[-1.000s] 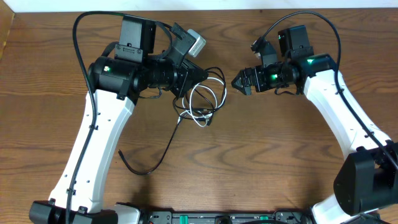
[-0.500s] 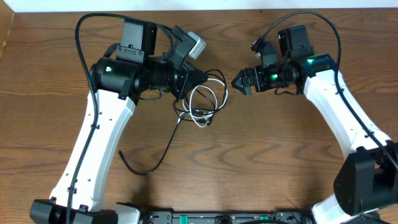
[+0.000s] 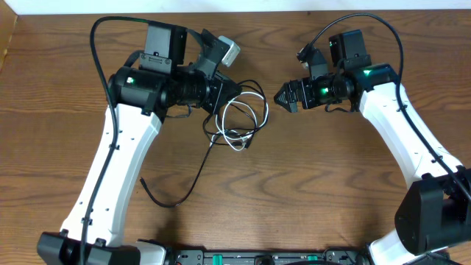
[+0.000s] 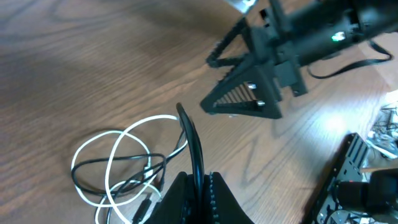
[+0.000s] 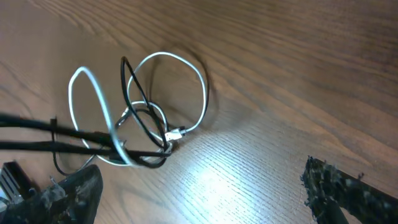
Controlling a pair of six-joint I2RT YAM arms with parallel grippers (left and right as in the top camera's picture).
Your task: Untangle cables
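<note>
Cables (image 3: 237, 132), thin black and white, coil loosely on wood-grain table (image 3: 309, 177).

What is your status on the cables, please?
Left gripper shut on black cable. Right gripper open, holding nothing. Black tangled with white cable. Nothing in the way.

Two cables — a black cable (image 4: 191, 140) and a white cable (image 5: 204, 93); two robot arms — left arm (image 3: 118, 162), right arm (image 3: 401, 125); one table (image 3: 309, 191).

Overhead, close wrist views; common cables (image 3: 234, 134)
</note>
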